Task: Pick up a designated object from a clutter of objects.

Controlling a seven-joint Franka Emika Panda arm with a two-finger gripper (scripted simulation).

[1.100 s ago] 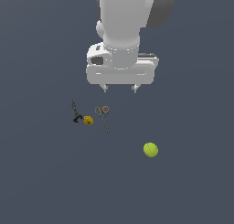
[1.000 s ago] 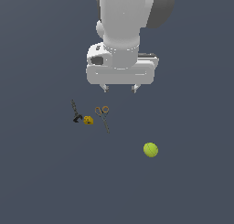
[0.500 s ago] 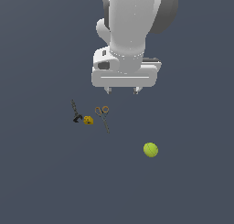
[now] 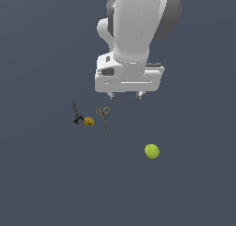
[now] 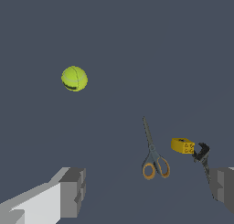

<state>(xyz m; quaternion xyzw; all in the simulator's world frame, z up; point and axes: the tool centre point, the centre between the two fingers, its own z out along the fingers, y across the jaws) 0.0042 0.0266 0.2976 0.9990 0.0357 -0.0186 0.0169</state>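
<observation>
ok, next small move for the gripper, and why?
Probably shift the gripper sideways toward the exterior view's right and nearer the camera, until it is over the ball, before any descent. The jaws stand wide open and empty, well above the floor. The ball sits alone, apart from the scissors, so a straight drop there looks unobstructed.

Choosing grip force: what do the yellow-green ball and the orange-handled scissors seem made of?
The round yellow-green tennis ball looks felt-covered over rubber, matte, with a curved seam. The orange-handled scissors show grey, probably metal blades and likely plastic loops; the render leaves this open.
</observation>
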